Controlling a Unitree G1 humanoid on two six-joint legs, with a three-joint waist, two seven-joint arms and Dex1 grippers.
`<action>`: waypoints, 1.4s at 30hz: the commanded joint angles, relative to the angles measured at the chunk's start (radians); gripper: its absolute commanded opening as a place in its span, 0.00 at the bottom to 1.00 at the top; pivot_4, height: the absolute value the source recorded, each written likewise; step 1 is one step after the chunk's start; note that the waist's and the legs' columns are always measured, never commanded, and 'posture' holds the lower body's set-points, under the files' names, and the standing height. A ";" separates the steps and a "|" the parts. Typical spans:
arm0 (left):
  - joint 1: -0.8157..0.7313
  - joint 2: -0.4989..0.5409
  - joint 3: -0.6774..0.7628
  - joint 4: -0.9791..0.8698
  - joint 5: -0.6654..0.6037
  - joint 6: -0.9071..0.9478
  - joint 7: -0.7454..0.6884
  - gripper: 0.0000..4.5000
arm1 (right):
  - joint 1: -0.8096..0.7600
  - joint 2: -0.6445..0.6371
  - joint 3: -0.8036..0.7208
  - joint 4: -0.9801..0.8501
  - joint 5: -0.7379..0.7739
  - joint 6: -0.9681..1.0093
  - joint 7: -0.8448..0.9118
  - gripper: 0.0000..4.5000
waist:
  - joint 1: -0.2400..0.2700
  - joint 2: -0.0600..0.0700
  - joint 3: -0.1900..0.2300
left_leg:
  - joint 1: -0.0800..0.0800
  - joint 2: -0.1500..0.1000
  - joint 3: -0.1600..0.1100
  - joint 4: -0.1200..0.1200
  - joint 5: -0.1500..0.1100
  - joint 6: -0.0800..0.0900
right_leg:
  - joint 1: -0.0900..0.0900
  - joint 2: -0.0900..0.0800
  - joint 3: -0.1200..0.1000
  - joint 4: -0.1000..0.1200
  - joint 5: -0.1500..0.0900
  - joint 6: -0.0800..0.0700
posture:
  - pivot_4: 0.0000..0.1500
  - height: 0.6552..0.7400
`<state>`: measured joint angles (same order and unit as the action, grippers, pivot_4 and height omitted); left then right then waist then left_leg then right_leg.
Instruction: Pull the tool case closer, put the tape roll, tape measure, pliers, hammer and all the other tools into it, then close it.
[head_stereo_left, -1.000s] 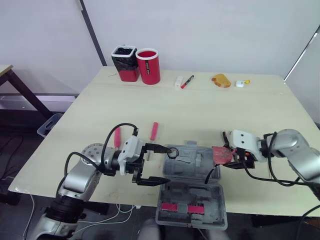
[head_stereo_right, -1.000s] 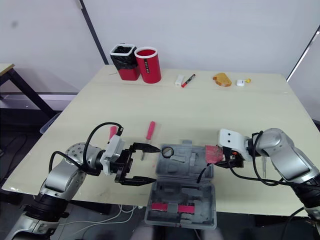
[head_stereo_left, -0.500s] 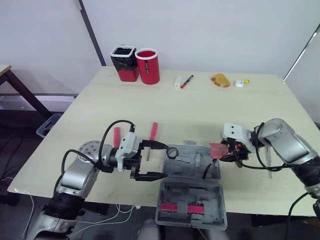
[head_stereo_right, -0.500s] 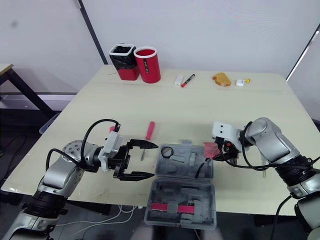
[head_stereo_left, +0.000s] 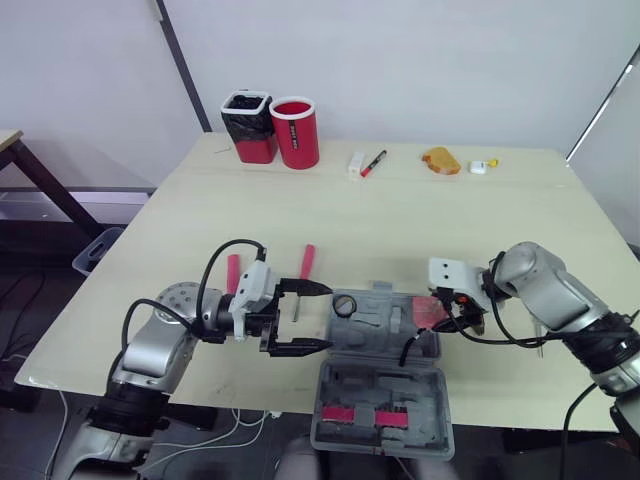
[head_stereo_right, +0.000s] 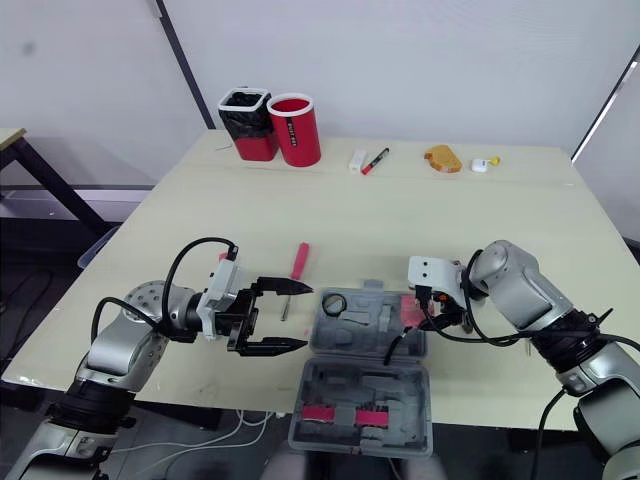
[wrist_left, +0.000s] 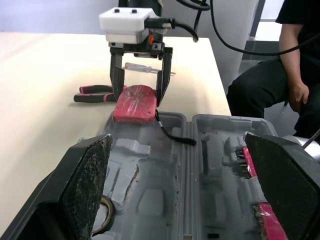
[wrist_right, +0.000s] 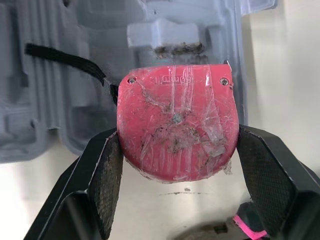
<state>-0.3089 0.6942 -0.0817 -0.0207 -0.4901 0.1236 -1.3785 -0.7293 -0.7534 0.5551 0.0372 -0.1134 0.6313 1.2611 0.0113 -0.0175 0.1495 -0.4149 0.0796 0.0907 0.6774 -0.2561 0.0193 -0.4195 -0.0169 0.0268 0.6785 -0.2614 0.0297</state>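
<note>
At the left, the left gripper (head_stereo_left: 320, 318) hangs low over the surface (head_stereo_left: 400, 220) with its fingers spread wide and nothing between them, their tips pointing toward the left edge of the tool case (head_stereo_left: 385, 385). Beyond it lie a red-handled tool (head_stereo_left: 233, 272) and a red-handled screwdriver (head_stereo_left: 308, 262), both loose on the surface and both running roughly away from the robot.

The case lies open and flat near the robot's edge of the surface. The tape roll (head_stereo_left: 344, 304) sits in the far half, in its left corner, close to the left fingers.

Further right, the right gripper (wrist_left: 140, 95) has its fingers closed on the two sides of the red tape measure (wrist_right: 177, 120), which lies flat with its broad face up. It sits at the right end of the case's far half, right at the rim (whether it rests on the rim or hangs just above it cannot be told). Its black strap (wrist_left: 172, 136) trails inward over the moulded grey recesses. The recesses lie to the robot's left of the held tape measure, so the step in hand looks to be seating it, and the right arm is the one placed to do that with a short shift inward before letting go.

Behind that gripper, on the bare surface, lie the pliers (wrist_left: 95, 93), for which the right arm is also the nearer.
</note>
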 joint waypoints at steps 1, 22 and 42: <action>-0.033 -0.001 0.019 0.016 0.013 -0.015 0.000 1.00 | -0.045 0.038 0.013 0.021 -0.040 0.017 -0.025 0.64 | -0.002 0.000 0.000 | 0.000 0.000 0.000 0.000 0.000 0.000 | 0.000 0.000 0.000 0.000 0.000 0.000 | 1.00 1.00; -0.035 0.009 0.022 0.015 0.017 -0.006 -0.016 1.00 | -0.027 0.103 -0.004 0.022 -0.076 0.042 -0.066 0.99 | 0.000 0.000 0.000 | -0.001 0.000 0.000 0.000 0.000 0.000 | 0.000 0.000 0.000 0.000 0.000 0.000 | 1.00 1.00; -0.039 0.005 0.025 0.026 0.020 -0.012 -0.016 1.00 | 0.193 0.098 -0.370 -0.157 0.163 -0.058 -0.217 0.99 | -0.002 0.000 0.000 | -0.001 0.000 0.000 0.000 0.000 0.000 | 0.000 0.000 0.000 0.000 0.000 0.000 | 1.00 1.00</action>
<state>-0.3393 0.6951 -0.0810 0.0203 -0.4674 0.1223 -1.3920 -0.5368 -0.6579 0.2390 -0.1100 0.0239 0.6293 1.0772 0.0091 -0.0176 0.1495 -0.4156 0.0796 0.0905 0.6774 -0.2561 0.0193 -0.4197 -0.0168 0.0268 0.6788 -0.2613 0.0298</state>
